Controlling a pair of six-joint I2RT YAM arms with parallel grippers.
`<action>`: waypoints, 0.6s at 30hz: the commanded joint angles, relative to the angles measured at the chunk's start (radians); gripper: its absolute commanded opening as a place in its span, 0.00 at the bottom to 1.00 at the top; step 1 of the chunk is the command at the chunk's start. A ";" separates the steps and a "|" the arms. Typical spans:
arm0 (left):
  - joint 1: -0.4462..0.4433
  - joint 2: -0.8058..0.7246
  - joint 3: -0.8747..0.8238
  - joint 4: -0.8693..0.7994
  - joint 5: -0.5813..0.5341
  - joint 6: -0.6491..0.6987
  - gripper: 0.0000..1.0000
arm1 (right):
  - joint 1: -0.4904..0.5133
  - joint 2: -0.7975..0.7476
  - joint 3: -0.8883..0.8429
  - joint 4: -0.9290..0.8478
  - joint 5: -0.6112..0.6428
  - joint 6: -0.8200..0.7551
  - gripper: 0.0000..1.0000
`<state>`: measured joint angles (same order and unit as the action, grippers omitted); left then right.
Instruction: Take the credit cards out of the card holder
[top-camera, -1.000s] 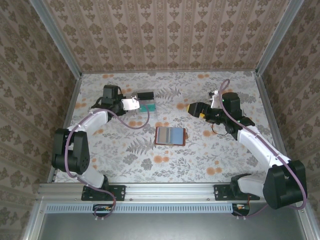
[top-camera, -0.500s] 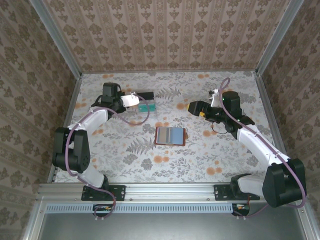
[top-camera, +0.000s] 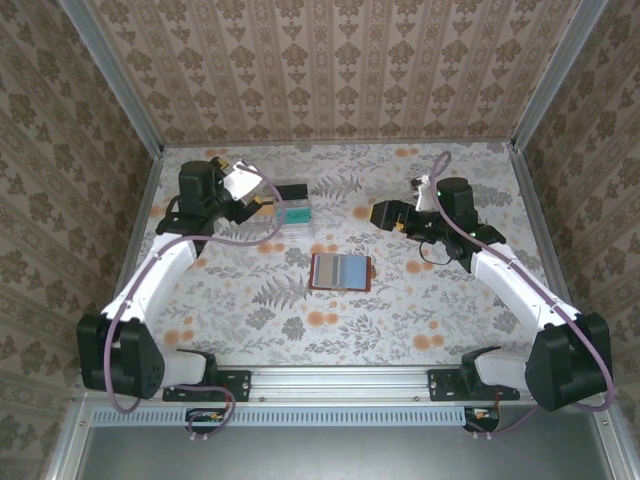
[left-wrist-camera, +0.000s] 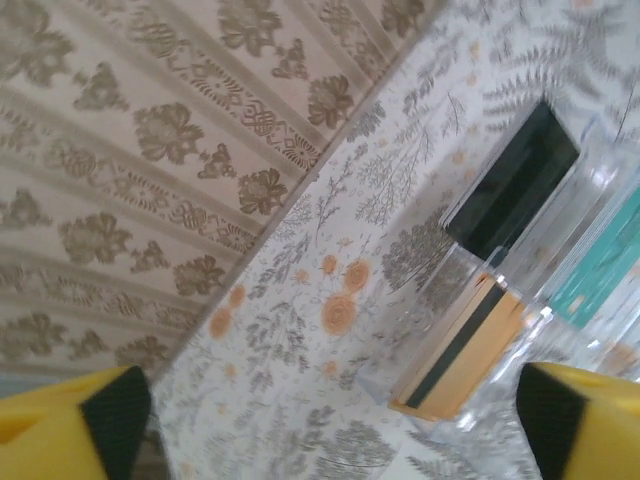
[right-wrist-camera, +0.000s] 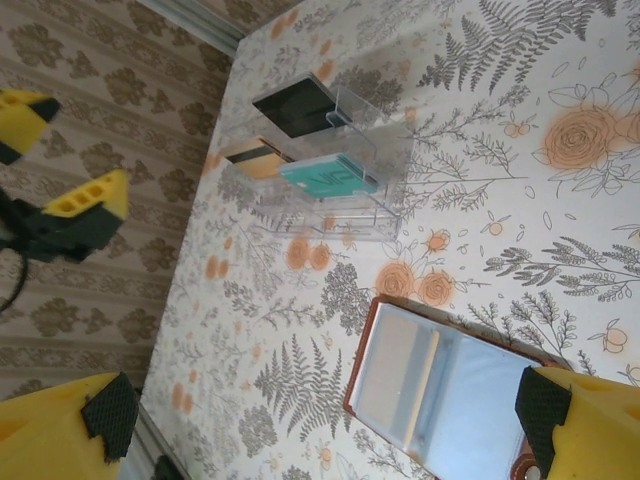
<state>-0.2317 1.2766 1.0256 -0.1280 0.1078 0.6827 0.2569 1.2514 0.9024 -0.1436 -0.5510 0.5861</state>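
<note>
Found card holder (top-camera: 340, 271) lying open and flat in the middle of the table (top-camera: 250, 300), striped inside facing up, between the two arms and touched by neither. Counted three credit cards (top-camera: 292, 213) in a clear tray (top-camera: 262, 228) at far left: black, gold-tan with dark stripe, teal. Could not tell whether any card remains in the card holder. Noted a pale strip (right-wrist-camera: 420, 375) on its inside in the right wrist view, possibly a card edge.

Saw left gripper (top-camera: 243, 190) raised just beside the tray, jaws spread wide, nothing between them. Saw right gripper (top-camera: 384, 213) hovering to the right of the tray and beyond the card holder, jaws equally wide, empty.

Risks, as judged:
- Expect sliding or lifting of the card holder on any one-sided tug at a card, with nothing pinning the leather.
- Expect a pinch on leather and card together from too deep a reach.
- Beware of nudging the tray and tipping the cards leaning inside, through a low sweep of the left gripper.
- Beware of both arms crowding one small target.
</note>
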 joint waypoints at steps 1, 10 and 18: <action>0.017 -0.076 -0.001 -0.095 -0.009 -0.294 1.00 | 0.059 0.013 0.033 -0.101 0.113 -0.064 1.00; 0.084 -0.230 0.017 -0.301 -0.048 -0.883 1.00 | 0.243 0.056 0.004 -0.137 0.320 -0.054 1.00; 0.042 -0.252 -0.095 -0.409 0.026 -1.104 0.79 | 0.330 0.184 -0.018 -0.122 0.310 -0.031 0.43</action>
<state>-0.1642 1.0248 0.9684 -0.4423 0.0914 -0.2737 0.5636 1.3899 0.8936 -0.2432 -0.2798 0.5514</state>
